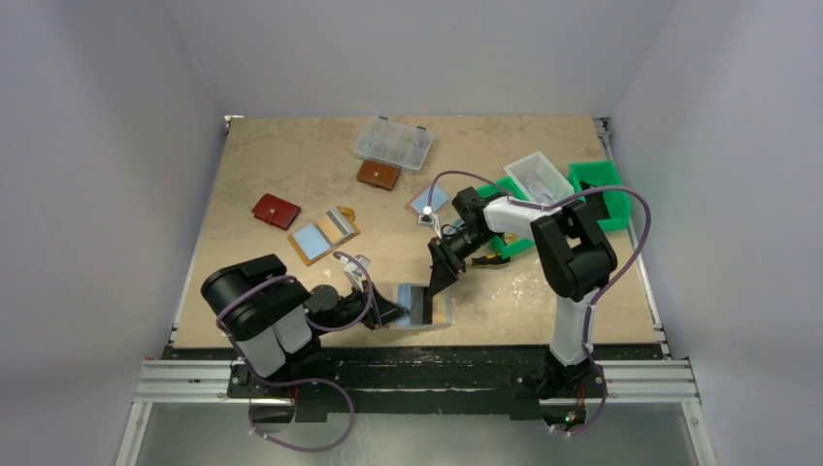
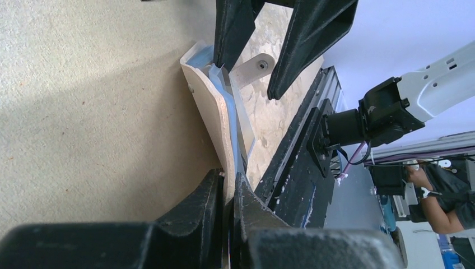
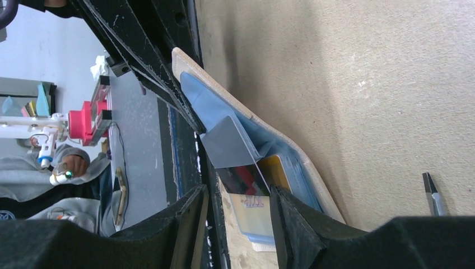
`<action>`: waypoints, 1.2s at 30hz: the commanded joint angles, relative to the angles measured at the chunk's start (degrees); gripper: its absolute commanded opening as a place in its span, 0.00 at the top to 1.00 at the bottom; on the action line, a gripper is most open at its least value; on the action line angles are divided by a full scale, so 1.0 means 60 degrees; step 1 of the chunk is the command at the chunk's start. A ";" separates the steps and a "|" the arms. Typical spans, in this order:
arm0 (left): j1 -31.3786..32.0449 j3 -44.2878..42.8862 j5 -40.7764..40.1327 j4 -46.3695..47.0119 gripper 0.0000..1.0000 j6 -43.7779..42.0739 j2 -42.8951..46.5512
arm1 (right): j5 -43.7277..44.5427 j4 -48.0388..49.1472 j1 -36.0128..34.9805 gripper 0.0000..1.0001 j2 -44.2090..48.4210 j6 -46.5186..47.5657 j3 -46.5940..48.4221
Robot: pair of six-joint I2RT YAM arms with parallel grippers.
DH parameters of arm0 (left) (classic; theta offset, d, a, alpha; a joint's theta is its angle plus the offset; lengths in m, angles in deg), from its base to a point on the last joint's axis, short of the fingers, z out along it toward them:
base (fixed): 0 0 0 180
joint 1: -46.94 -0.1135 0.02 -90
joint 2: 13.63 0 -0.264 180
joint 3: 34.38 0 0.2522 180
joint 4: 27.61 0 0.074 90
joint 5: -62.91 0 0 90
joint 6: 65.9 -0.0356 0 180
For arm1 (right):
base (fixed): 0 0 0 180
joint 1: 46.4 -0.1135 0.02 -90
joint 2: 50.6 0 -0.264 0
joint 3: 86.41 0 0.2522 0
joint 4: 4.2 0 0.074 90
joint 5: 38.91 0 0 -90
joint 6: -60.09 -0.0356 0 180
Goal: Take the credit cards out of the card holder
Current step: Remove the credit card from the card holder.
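Bearing unreadable print, a pale card (image 3: 253, 216) sits in the card holder (image 3: 215, 106).

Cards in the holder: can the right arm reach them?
Probably yes: the left tool holds the card holder open, and the cards poke out inside the open right tool, nothing blocking.

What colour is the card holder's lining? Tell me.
The card holder's lining is pale blue; right wrist view shows best.

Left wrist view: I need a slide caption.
Left gripper pinches the card holder by its edge; right gripper open at its far end.
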 commanded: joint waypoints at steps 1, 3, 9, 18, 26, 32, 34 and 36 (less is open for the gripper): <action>0.0086 0.0284 -0.0159 0.2685 1.00 0.0012 0.0274 | -0.0400 0.0299 -0.0025 0.49 0.0009 -0.0259 0.0065; 0.0103 0.0264 -0.0191 0.2657 1.00 0.0023 0.0274 | -0.0446 0.0374 -0.0027 0.51 0.0010 -0.0347 0.0047; 0.0145 0.0251 -0.0289 0.2642 1.00 0.0036 0.0309 | -0.0377 0.0525 -0.0030 0.57 0.0001 -0.0525 0.0012; 0.0228 0.0235 -0.0371 0.2619 1.00 -0.0030 0.0611 | 0.0042 0.1067 -0.0023 0.51 0.0039 -0.1043 -0.0191; 0.0316 0.0145 -0.0411 0.2385 1.00 -0.0122 0.0899 | -0.0322 0.1059 -0.0030 0.50 -0.0005 -0.1104 -0.0210; 0.0359 0.0144 -0.0462 0.2059 1.00 -0.0173 0.1055 | -0.0681 0.1128 -0.0030 0.69 -0.0047 -0.1303 -0.0201; 0.0365 0.0144 -0.0508 0.1918 1.00 -0.0205 0.1165 | -0.0719 0.1153 -0.0016 0.79 -0.0049 -0.1385 -0.0202; 0.0354 0.0145 -0.0577 0.1736 1.00 -0.0255 0.1290 | -0.0754 0.1175 0.0022 0.88 -0.0042 -0.1414 -0.0202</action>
